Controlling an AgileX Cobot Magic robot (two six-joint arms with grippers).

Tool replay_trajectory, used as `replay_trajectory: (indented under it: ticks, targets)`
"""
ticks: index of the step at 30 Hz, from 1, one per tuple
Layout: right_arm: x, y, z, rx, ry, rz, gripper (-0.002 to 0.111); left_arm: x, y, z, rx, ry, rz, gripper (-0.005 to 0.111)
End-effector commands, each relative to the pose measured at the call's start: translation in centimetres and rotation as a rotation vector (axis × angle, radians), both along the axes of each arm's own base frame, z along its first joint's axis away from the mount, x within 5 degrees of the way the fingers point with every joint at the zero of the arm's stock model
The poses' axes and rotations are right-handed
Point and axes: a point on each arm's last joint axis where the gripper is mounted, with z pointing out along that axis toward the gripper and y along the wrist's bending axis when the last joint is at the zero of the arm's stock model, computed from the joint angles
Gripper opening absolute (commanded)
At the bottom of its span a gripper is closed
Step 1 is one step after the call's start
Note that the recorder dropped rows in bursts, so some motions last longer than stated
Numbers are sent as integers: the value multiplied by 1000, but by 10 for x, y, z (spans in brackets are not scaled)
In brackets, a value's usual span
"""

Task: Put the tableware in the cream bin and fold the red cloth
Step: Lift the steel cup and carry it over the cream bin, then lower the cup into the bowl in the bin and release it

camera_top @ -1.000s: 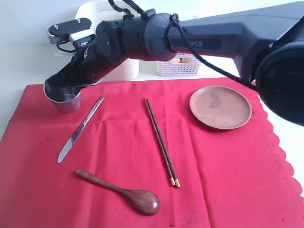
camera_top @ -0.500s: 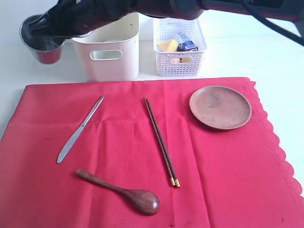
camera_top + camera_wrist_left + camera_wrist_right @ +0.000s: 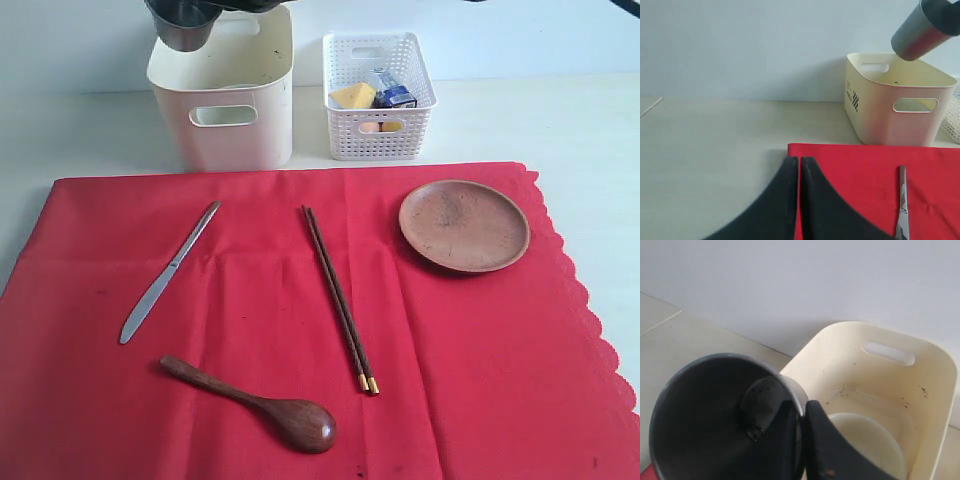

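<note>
My right gripper [image 3: 802, 407] is shut on the rim of the steel cup [image 3: 705, 420], one finger inside and one outside. The cup [image 3: 185, 25] hangs tilted above the cream bin [image 3: 220, 100], at its left rim. A white bowl [image 3: 865, 440] lies on the bin's floor. On the red cloth [image 3: 300, 440] lie the silver knife [image 3: 170, 272], dark chopsticks [image 3: 340, 298], wooden spoon [image 3: 255, 402] and brown plate [image 3: 464, 225]. My left gripper [image 3: 800, 161] is shut and empty, held back from the cloth's [image 3: 855, 170] far left corner. The exterior view does not show it.
A white lattice basket [image 3: 378, 95] holding food stands right of the cream bin, behind the cloth. The cloth's scalloped edge [image 3: 590, 310] runs down the right side. Bare pale table [image 3: 710, 150] lies left of the cloth.
My right arm has carried the steel cup up from the cloth's far left corner and then rightwards over the cream bin. The arm has nearly left the exterior view.
</note>
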Motion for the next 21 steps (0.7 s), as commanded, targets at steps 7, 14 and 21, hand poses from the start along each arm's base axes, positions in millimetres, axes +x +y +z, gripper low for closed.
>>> replay_trajectory:
  ticks: [7,14,21]
  targets:
    - [30,-6,-35,22,-47,-63,0,0,0,1,-7,-7,2,4]
    - [41,-3,-69,17,-49,-83,0,0,0,1,-7,-7,2,4]
    - [44,-1,-82,26,-63,-91,0,0,0,1,-7,-7,2,4]
